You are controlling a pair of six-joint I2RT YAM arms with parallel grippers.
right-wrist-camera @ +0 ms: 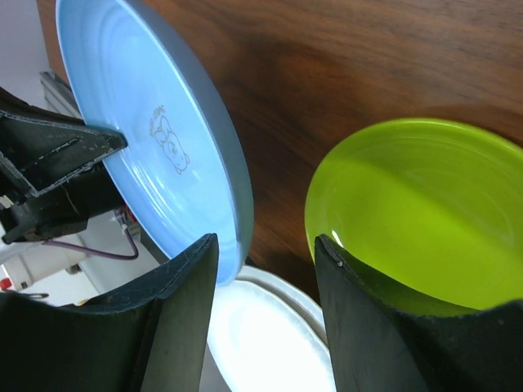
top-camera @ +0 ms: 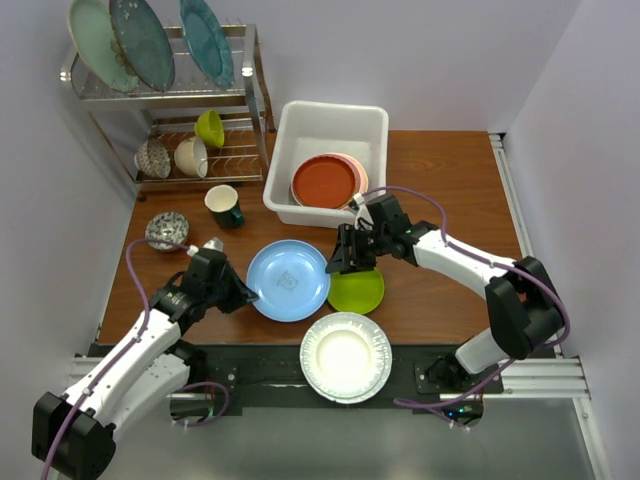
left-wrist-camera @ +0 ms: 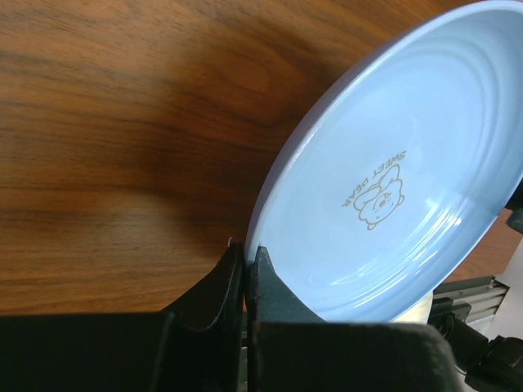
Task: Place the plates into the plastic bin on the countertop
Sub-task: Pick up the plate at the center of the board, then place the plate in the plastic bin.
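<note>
Rim grip on the blue plate [top-camera: 288, 280]
Left gripper [left-wrist-camera: 245, 263] clamps it, tilted just in front of the plastic bin [top-camera: 290, 150]; right gripper [right-wrist-camera: 265, 245] apart. Clear the bin wall, lower flat.

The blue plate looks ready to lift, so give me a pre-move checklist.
1. Grip: ok, left end effector is shut on the blue plate rim.
2. Spare arm: ok, right end effector open, empty, between blue plate and lime green plate.
3. Room in plastic bin: ok, bare floor beside the rust red plate.
4. Blue plate clear of white fluted plate: cannot tell.
5. Path to bin: not ok, right end effector crowds it.
</note>
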